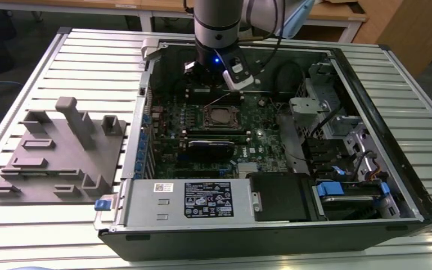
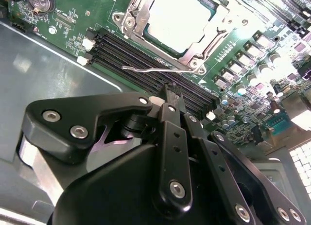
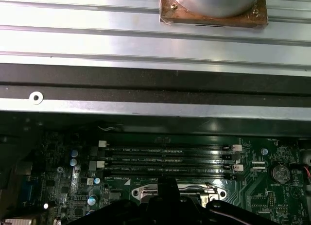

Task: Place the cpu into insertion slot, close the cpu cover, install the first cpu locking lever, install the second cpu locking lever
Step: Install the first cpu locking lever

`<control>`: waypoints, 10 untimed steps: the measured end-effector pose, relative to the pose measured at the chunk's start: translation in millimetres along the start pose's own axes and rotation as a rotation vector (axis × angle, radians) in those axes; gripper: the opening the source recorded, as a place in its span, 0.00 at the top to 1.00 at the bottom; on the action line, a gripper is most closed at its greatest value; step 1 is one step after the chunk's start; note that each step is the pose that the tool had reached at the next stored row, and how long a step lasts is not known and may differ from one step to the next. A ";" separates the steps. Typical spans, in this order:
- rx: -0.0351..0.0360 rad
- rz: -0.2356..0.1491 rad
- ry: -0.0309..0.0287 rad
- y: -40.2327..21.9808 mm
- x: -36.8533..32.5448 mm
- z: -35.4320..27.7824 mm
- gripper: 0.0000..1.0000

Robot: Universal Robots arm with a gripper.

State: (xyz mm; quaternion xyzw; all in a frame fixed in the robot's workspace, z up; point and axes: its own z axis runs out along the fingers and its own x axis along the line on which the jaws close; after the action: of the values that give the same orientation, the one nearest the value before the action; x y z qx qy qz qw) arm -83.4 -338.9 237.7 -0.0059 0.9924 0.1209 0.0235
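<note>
The hand (image 2: 171, 94) hangs low inside the computer case (image 1: 261, 242), with its fingers together and nothing between them. In the second wrist view its tip is over the long black memory slots (image 2: 126, 52), just beside the slot (image 1: 222, 116) and not touching it. The cpu (image 2: 177, 21) lies flat in the slot, and the cover (image 2: 137, 16) is down around it, so the silver top shows through the window. A thin wire lever (image 2: 150, 68) stands up from a corner of the slot, its free end out over the memory slots; it is not hooked.

The case lies open on the slatted metal worktop (image 1: 88, 62). It holds the green board (image 1: 269, 140), a black card (image 1: 211, 145) and a grey box with labels (image 1: 193, 199). On the exterior view's left a grey tray (image 1: 58, 152) stands beside the case. Around the hand the case walls are near, and the open room is above the board.
</note>
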 end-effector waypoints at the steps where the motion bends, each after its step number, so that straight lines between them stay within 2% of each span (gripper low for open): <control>1: -0.0001 0.000 0.0001 0.0 0.0 0.0 0.90; 10: -0.0008 0.000 0.0001 -0.3 0.0 0.9 0.90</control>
State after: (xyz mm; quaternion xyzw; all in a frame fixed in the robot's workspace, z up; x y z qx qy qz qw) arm -83.3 -338.9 236.8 -0.0059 0.9923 0.1213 0.0235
